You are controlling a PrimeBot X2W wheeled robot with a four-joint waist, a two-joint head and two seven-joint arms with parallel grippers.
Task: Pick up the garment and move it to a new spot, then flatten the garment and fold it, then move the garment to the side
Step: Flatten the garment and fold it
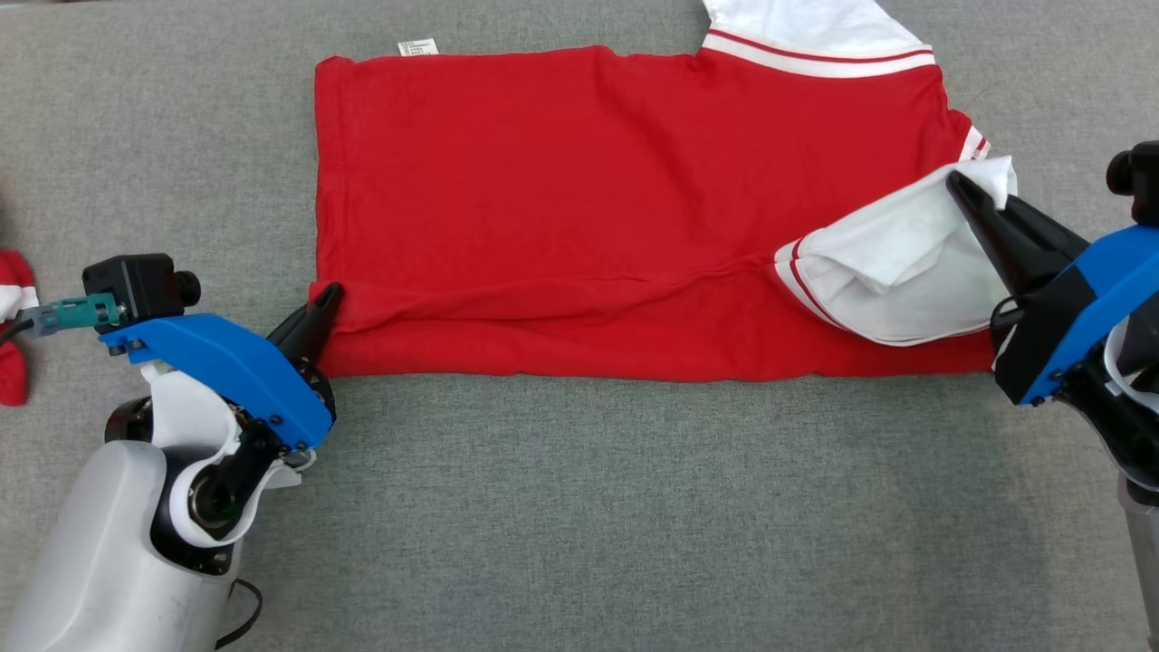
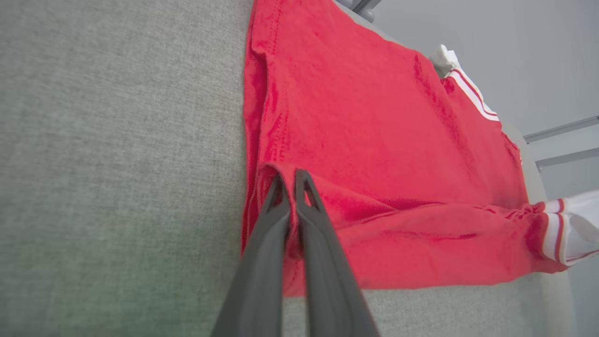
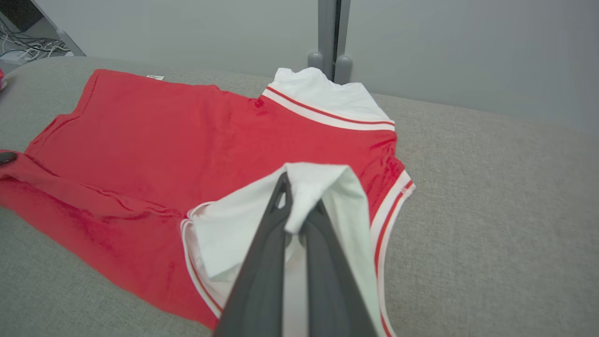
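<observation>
The left gripper (image 1: 326,301) is clenched on the garment (image 1: 561,208). Its two dark fingers (image 2: 281,206) are pressed together over a pinch of red cloth at the garment's near corner, at the hem end. From that corner a strip along the garment's near edge is doubled over onto the red body, leaving a long soft crease that runs toward the shoulder end.

The right gripper (image 1: 962,186) is likewise clamped tight, gripping the garment's near white sleeve (image 1: 892,263). White cloth is caught between its fingertips and drapes over them. That sleeve is turned inward across the red body at the shoulder end, with its red-and-white striped cuff pointing toward the garment's middle.

The garment lies spread out on a grey cloth-covered table (image 1: 634,507), hem toward the robot's left and shoulders toward its right. Its other white sleeve (image 1: 806,27) sticks out from the far edge, set off by a striped band. A small white label (image 1: 418,47) peeks from under the far edge near the hem corner.

Well apart from the garment's hem end lies another scrap of red and white cloth (image 1: 11,326). Beyond the garment's far sleeve a grey metal post (image 3: 330,28) rises against a pale wall. Some loose cables (image 3: 23,44) lie past the far hem corner.
</observation>
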